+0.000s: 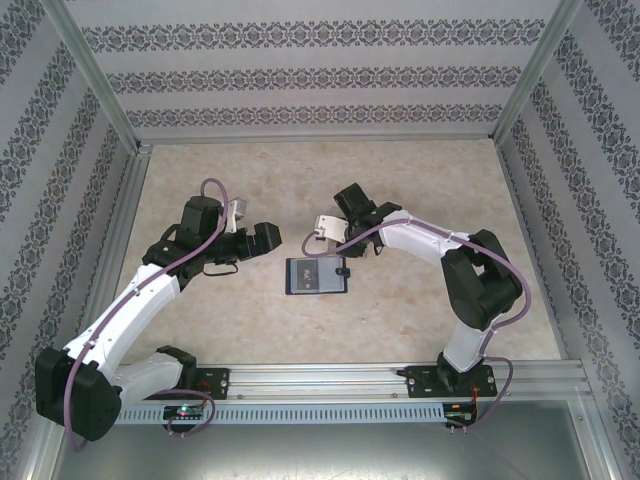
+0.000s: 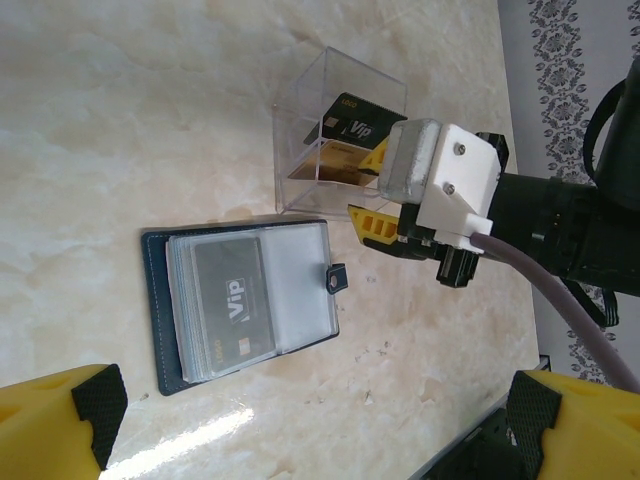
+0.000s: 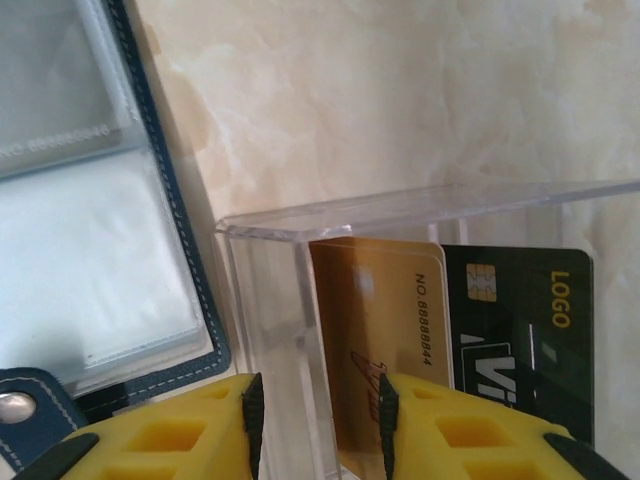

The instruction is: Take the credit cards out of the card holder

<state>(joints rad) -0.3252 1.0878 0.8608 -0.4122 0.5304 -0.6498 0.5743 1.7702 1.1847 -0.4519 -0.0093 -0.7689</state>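
Clear box just beside card holder, right tool at box, bare table on other sides

Smooth, marble-look beige table top, softly sheened and catching glare. Matt, leather-like skin with a stitched edge on the dark navy folding card holder; inside, glossy clear film sleeves, plus one bright metal snap stud. Looks hard, glassy and transparent: the clear rectangular plastic box. Glossy plastic on the gold credit card and the black credit card.
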